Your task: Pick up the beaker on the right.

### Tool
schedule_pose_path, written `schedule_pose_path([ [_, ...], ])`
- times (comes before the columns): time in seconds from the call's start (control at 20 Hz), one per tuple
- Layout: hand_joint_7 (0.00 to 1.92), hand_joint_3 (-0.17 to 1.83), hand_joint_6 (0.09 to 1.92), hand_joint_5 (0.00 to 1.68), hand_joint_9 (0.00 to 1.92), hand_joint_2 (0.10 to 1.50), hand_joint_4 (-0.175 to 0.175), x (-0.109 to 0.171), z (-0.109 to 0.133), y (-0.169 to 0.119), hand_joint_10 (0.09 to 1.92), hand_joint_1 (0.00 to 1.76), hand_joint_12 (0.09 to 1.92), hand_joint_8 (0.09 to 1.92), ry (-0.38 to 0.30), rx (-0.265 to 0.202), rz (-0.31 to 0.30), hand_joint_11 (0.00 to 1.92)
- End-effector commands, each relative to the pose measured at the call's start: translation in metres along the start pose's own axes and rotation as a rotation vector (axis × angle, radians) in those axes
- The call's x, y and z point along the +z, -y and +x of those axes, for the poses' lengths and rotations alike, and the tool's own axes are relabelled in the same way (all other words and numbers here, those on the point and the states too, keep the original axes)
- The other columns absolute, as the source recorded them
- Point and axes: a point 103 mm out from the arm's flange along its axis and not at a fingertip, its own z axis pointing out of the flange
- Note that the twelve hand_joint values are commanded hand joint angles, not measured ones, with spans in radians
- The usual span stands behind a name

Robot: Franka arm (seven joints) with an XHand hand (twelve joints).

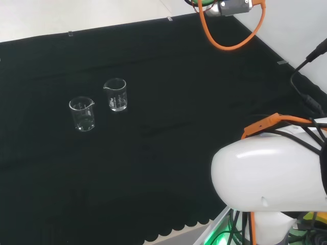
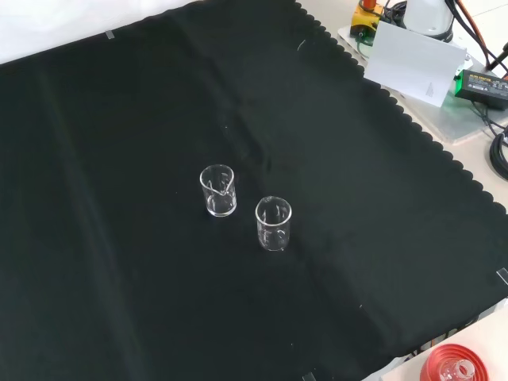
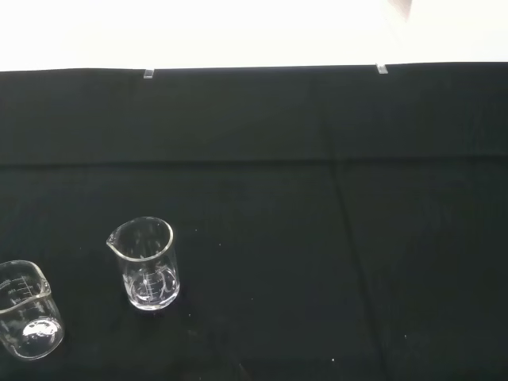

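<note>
Two small clear glass beakers stand upright and close together on the black cloth. In the head view one beaker (image 1: 82, 114) is at the left and the other beaker (image 1: 116, 94) is to its right and slightly farther off. The front view has them mid-cloth: one beaker (image 2: 218, 190) at the left and higher, the other beaker (image 2: 273, 223) to its right and nearer. From the wrist view a spouted beaker (image 3: 144, 263) and a graduated beaker (image 3: 25, 319) show some way off. Both look empty, and nothing touches either.
The arm's white link (image 1: 271, 173) bulks at the head view's lower right, with an orange cable (image 1: 230, 41) above. In the front view, a white card (image 2: 413, 63) and cables lie past the cloth's scalloped edge (image 2: 397, 103), and a red ribbed ring (image 2: 456, 367) sits off the near right corner.
</note>
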Motion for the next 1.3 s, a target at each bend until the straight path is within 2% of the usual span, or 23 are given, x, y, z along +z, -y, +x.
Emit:
schedule_pose_path([
  [0.05,0.27,-0.04,0.46,0.32,0.47,1.42,-0.041,-0.014,0.0,-0.02,0.26,0.41,0.88,0.44,-0.035,-0.013,-0.008,0.25],
  [0.15,0.08,-0.01,0.24,0.24,0.24,1.48,-0.041,-0.015,0.0,-0.022,0.33,0.29,0.85,0.4,-0.035,-0.014,-0.009,0.05],
  [0.3,0.03,-0.01,0.11,0.25,0.1,1.49,-0.041,-0.013,0.001,-0.024,0.54,0.26,0.85,0.4,-0.033,-0.011,-0.002,0.0],
  [0.85,0.01,-0.03,0.09,0.24,0.06,1.44,-0.045,0.029,0.001,-0.048,0.62,0.3,0.84,0.41,-0.054,0.034,0.046,0.0],
  [1.3,0.02,-0.06,0.09,0.21,0.05,1.4,-0.049,0.079,0.024,-0.078,0.65,0.36,0.82,0.43,-0.102,0.027,0.094,0.0],
])
